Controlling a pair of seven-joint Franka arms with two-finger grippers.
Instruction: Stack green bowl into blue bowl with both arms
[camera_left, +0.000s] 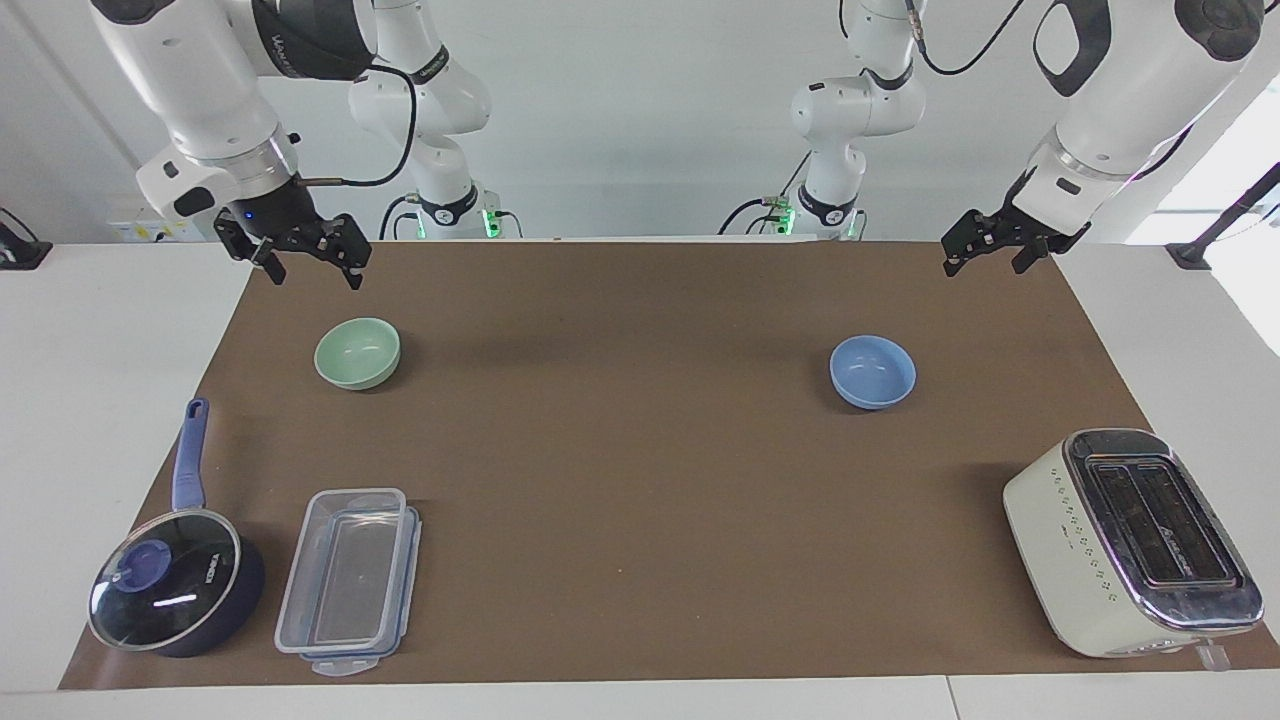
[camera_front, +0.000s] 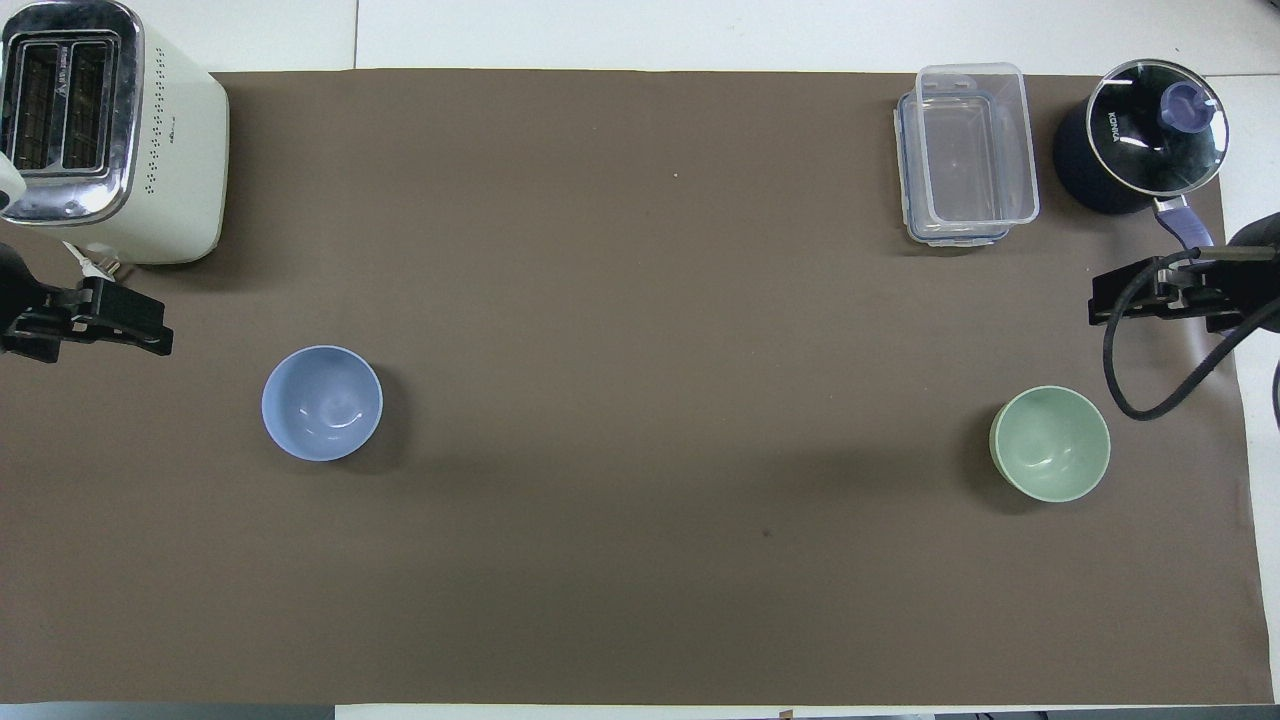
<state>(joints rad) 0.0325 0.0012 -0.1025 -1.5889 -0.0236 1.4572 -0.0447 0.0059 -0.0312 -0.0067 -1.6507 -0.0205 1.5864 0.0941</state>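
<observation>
- Mint green bowl (camera_left: 357, 352) sits empty at the right arm's end; blue bowl (camera_left: 872, 371), also empty, at the left arm's end, well apart.
- Right gripper (camera_left: 311, 270) and left gripper (camera_left: 988, 254) hang spread, holding nothing.
- Pan (camera_left: 178, 585) lid reads "KONKA"; clear box (camera_left: 348, 580) beside it is empty.

brown mat (camera_left: 640, 470) carries green bowl (camera_left: 357, 352), blue bowl (camera_left: 872, 371), toaster (camera_left: 1130, 540).
</observation>
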